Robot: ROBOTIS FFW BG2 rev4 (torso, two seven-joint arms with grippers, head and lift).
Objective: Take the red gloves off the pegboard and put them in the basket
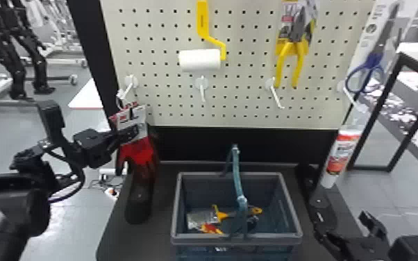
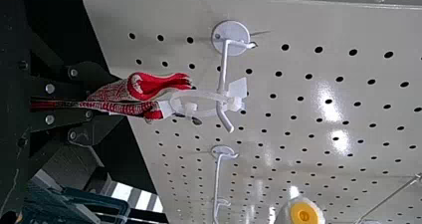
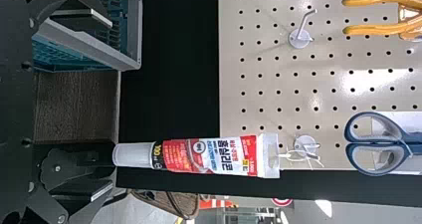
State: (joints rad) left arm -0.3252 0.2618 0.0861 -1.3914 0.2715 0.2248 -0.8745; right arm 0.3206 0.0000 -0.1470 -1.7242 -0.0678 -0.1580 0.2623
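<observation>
My left gripper point(image 1: 128, 134) is at the pegboard's point(image 1: 246, 100) lower left, holding the red gloves point(image 1: 138, 151) by their grey card. In the left wrist view my left gripper point(image 2: 82, 104) is shut on the gloves point(image 2: 117, 95); their clear tie loop still circles the white hook point(image 2: 223, 74). The basket point(image 1: 237, 239) stands lower down on the dark table, its handle upright, with a yellow-handled brush and other items inside. At the lower right is my right gripper point(image 1: 349, 222); in the right wrist view the right gripper point(image 3: 94, 104) is open, its fingers wide apart.
A silicone tube point(image 1: 343, 152) hangs from the right hook, near the right gripper. Above are a paint roller point(image 1: 199, 59), yellow pliers point(image 1: 290, 64) and blue scissors point(image 1: 366, 74). Two bare hooks point(image 1: 202, 91) jut out between the gloves and the tube.
</observation>
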